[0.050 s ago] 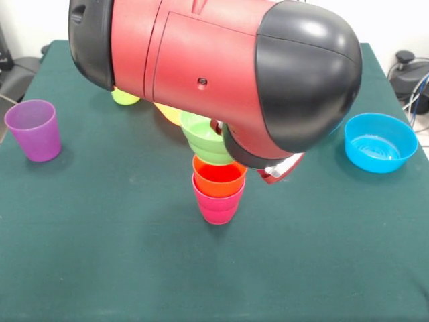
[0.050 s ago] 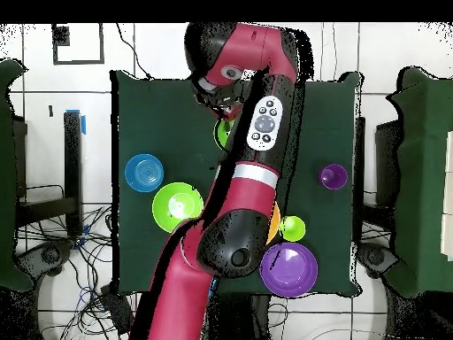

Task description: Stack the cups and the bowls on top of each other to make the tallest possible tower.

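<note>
A dark green counter [image 1: 100,255] carries the work, and the red and black arm [image 1: 214,60] fills the upper middle of the front view, hiding most of the far edge. Just below it, near the counter's centre, stands the tower [image 1: 218,191]: a red-pink cup [image 1: 216,206] lowest, an orange cup [image 1: 218,178] nested in it, and a lime green bowl held by the tool at 11 o'clock above, touching the arm's black end. The tool [image 1: 281,168] shows only as a red and white part beside the orange cup at 3 o'clock and a red fingertip inside the green bowl's rim; I cannot tell how far it is open. A purple cup [image 1: 33,129] stands alone near the edge at 9 o'clock, and a blue bowl [image 1: 380,141] sits near the edge at 3 o'clock, both well apart from the tower. The whole stretch toward 6 o'clock is bare cloth. Overhead, a large purple bowl [image 2: 288,269] rests at the counter's edge, a lime green bowl [image 2: 177,206] beside the arm. Pale tiled floor and cables surround the counter.
</note>
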### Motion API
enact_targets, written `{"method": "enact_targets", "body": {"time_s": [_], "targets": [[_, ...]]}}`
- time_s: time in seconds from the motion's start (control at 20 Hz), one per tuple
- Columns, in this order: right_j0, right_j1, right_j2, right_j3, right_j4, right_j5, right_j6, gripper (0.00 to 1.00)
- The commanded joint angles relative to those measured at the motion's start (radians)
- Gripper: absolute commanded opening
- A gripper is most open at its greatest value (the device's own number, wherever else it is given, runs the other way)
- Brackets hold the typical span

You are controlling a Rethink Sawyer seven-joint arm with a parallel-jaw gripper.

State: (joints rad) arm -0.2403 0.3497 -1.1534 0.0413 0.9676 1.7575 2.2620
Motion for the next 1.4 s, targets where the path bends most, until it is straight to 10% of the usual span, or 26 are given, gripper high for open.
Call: {"method": "enact_targets", "body": {"time_s": [0.05, 1.4], "targets": [[0.002, 0.003, -0.029, -0.009, 0.025, 0.035, -0.235, 0.00], [-0.004, 0.004, -0.090, -0.009, 0.081, 0.046, -0.249, 0.00]]}}
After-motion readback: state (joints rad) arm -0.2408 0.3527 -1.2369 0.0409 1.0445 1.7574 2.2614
